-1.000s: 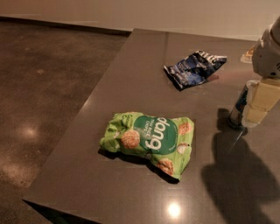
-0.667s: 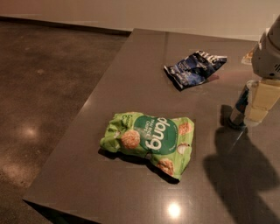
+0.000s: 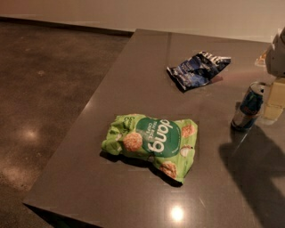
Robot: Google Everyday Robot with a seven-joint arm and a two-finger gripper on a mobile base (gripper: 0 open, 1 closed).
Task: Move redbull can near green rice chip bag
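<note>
Redbull can sat on the right side of the table, base on the surface. It was upright, with its silver top near the gripper. Blue and silver bands showed, but the print was too blurred to read.

Camera view, the only one:
- Gripper was at the far right edge, just beside the can's upper part. The frame border cut most of it off, leaving a cream lower block and a white part above it. How far it was open could not be told, but it did not have hold of the can. Contact with the can was not clear.
- Green bag lay flat near the table's front middle, well apart from the can. Its "dang" lettering was sideways to the camera, and the small print was unreadable.
- Blue bag lay crumpled farther back, apart from both the can and the green bag. Its label could not be made out.
- A broad dark shadow covered the table's lower right, below the can.
- The table's right side ran out of frame, and only its left corners were seen whole.
- Floor filled the left side, with wall along the top.
</note>
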